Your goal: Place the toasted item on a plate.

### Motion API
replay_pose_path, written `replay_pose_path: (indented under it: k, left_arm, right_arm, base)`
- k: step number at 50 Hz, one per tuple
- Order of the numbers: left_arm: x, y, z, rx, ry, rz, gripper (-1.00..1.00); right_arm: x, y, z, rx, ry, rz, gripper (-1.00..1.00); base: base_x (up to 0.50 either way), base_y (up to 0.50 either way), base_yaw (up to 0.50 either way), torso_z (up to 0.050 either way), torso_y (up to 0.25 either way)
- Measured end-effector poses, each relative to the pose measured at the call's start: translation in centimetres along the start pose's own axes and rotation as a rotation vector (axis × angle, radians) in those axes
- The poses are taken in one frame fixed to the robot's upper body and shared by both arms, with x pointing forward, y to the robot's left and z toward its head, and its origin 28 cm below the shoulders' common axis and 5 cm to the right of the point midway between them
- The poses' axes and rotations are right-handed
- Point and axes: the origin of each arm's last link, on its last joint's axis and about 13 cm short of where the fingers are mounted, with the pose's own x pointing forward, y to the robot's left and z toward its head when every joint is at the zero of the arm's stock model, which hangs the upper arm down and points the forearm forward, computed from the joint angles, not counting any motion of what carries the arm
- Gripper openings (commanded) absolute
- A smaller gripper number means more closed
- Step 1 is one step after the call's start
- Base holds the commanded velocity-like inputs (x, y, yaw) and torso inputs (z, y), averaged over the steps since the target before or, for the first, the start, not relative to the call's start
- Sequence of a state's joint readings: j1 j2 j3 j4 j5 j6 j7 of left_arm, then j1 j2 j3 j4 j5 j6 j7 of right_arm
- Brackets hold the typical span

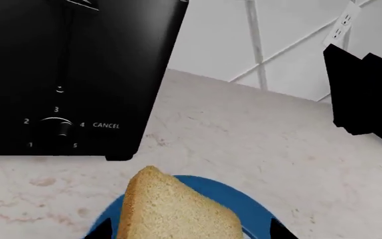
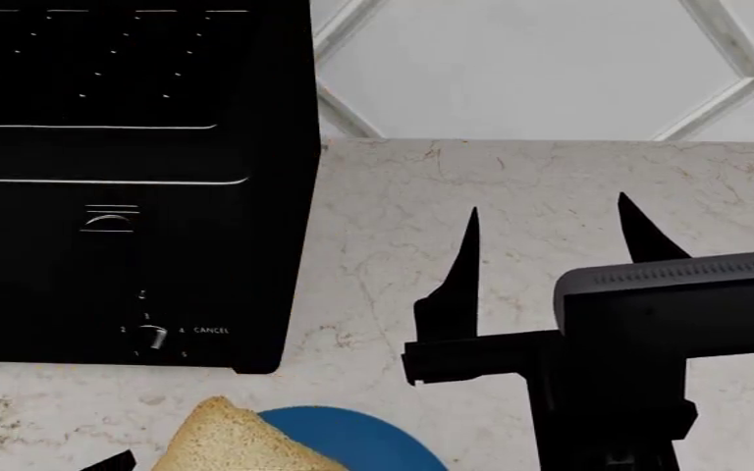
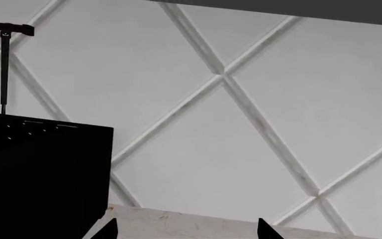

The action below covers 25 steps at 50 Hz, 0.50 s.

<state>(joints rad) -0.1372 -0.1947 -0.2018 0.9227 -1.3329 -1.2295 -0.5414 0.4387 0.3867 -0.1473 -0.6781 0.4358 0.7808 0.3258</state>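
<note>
**Q:** Where do the task's things lie, relative to the toaster (image 1: 58, 74)?

**A:** The toasted item (image 1: 177, 209) sits just in front of the toaster's dial face, over the plate (image 1: 247, 199). Blue rim shows on both sides of the slice. The slice looks tilted, with its rounded crust end towards the toaster. Whether it already rests on the plate cannot be told, because its near end is cut off in both views.

**Q:** What is the state of each hand?

**A:** The left hand (image 1: 187, 231) shows only two dark tips, one either side of the slice and each apart from its crust. Whether it grips lower down cannot be told. The right hand (image 2: 550, 231) is spread wide and holds nothing, out to the side of the toaster above bare table (image 1: 257, 139).

**Q:** How is the step done well?

**A:** Judged from the overlap, the slice should be laid flat and centred before the fingers part. After that the hand should lift straight up, so the tips do not drag the crust.

**Q:** What edges and open room matter?

**A:** The toaster front stands near the plate's far rim, so room to withdraw probably lies away from the toaster. The table beside the toaster is open back to the tiled wall (image 1: 244, 35), though the right hand occupies part of that side.
</note>
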Motion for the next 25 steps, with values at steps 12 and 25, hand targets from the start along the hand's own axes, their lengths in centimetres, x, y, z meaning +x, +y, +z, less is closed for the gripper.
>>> replay_pose_path:
  k: [12, 25]
  left_arm:
    - [0.1, 0.6, 1.3, 0.064, -0.027, 0.035, 1.0]
    - [-0.8, 0.5, 5.1, 0.16, -0.129, 0.075, 1.0]
  right_arm:
    - [0.0, -0.1, 0.0, 0.001, -0.001, -0.003, 1.0]
    - [-0.3, -0.2, 0.0, 0.001, -0.003, -0.007, 1.0]
  base:
    - [0.0, 0.0, 0.0, 0.0, 0.0]
    - [0.0, 0.0, 0.0, 0.0, 0.0]
